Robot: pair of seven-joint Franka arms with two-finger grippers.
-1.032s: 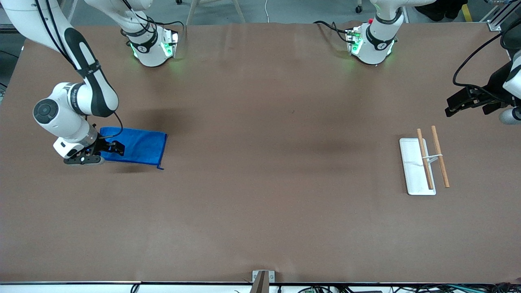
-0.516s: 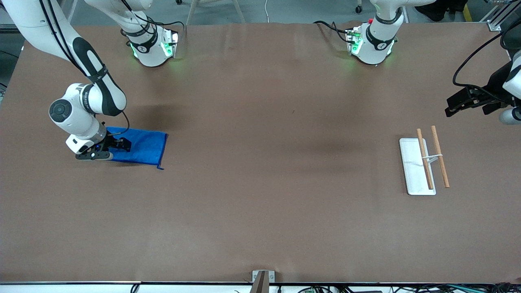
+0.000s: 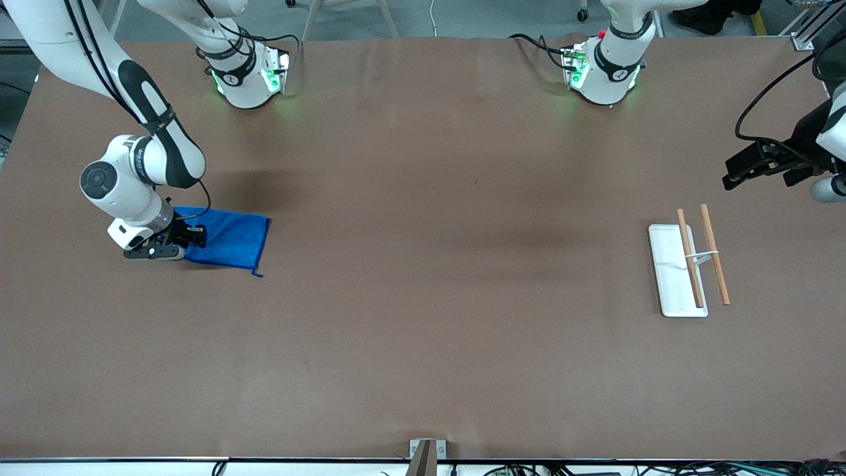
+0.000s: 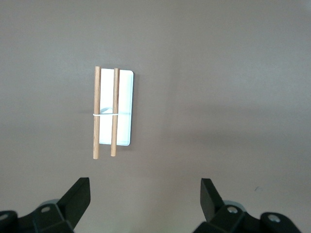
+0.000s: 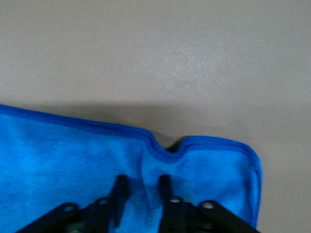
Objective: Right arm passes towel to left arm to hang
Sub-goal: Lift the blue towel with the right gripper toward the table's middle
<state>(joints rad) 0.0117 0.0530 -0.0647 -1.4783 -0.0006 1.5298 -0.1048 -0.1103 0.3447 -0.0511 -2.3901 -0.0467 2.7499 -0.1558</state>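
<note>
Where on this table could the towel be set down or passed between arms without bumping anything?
The broad bare stretch of table between the towel and the white rack base with its wooden rods is free. It is crowded where the right gripper pinches the towel, and around the rack below the waiting left gripper.
</note>
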